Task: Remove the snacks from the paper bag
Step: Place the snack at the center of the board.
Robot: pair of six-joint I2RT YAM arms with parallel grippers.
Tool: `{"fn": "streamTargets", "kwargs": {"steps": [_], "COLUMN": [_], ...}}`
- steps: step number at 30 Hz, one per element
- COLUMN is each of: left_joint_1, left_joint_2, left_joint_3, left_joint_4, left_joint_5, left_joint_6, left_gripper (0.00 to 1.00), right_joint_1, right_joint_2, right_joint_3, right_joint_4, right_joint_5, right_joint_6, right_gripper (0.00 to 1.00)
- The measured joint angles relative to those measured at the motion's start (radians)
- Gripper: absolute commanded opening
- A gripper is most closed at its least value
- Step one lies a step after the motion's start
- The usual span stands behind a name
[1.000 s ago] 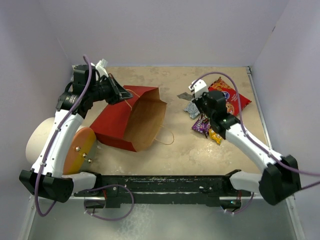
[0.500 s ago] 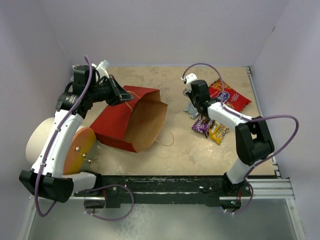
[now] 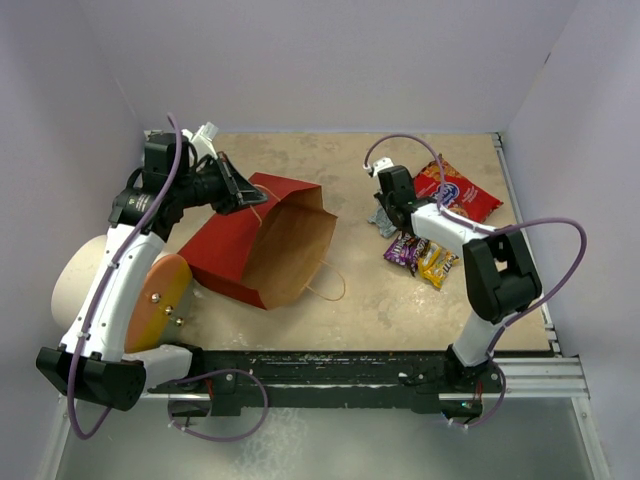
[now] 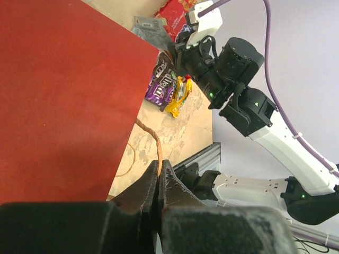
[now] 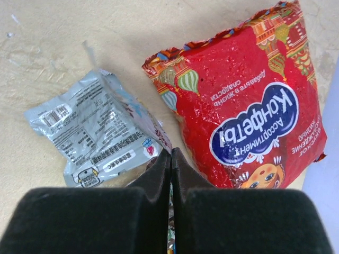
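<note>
My left pincer (image 4: 158,170) is clamped on the thin string handle (image 4: 150,138) of the red-faced brown kraft paper bag (image 3: 225,250), which lies on the desk (image 3: 350,300) left of the shiny snack packets (image 3: 404,250); a hard tug could snap it. My right pincer (image 5: 170,159), closed on a thin silvery packet just above them, could scatter them if lowered.

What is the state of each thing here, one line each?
Paper bag: on its side, mouth open.
Left gripper: shut on the string handle.
Right gripper: shut on a thin silvery packet.
Red cookie bag: out, lying flat.
Other silver packet: out, flat.
Purple packet: out.
Yellow packet: out.
</note>
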Motion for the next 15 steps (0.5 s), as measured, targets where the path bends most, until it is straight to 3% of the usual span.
{"fn": "streamTargets", "kwargs": {"steps": [3,5,12,15], "left_joint_1": [0.000,0.000,0.000,0.000], "left_joint_2": [-0.001,-0.001,-0.001,-0.001], "left_joint_3": [-0.007,-0.008,-0.008,-0.008], "left_joint_4": [0.000,0.000,0.006,0.020], "left_joint_5": [0.000,0.000,0.001,0.012], "left_joint_6": [-0.006,-0.008,-0.019,-0.032], "left_gripper": [0.00,0.00,0.00,0.00], "right_joint_1": [0.001,0.006,0.027,0.026], "right_joint_2": [0.000,-0.013,-0.296,-0.429], "right_joint_3": [0.000,-0.010,-0.130,-0.142], "right_joint_4": [-0.039,-0.052,-0.078,-0.062], "right_joint_5": [-0.057,-0.108,-0.291,-0.301], "right_joint_6": [0.011,0.026,0.083,0.089], "right_gripper": [0.34,0.50,0.68,0.93]}}
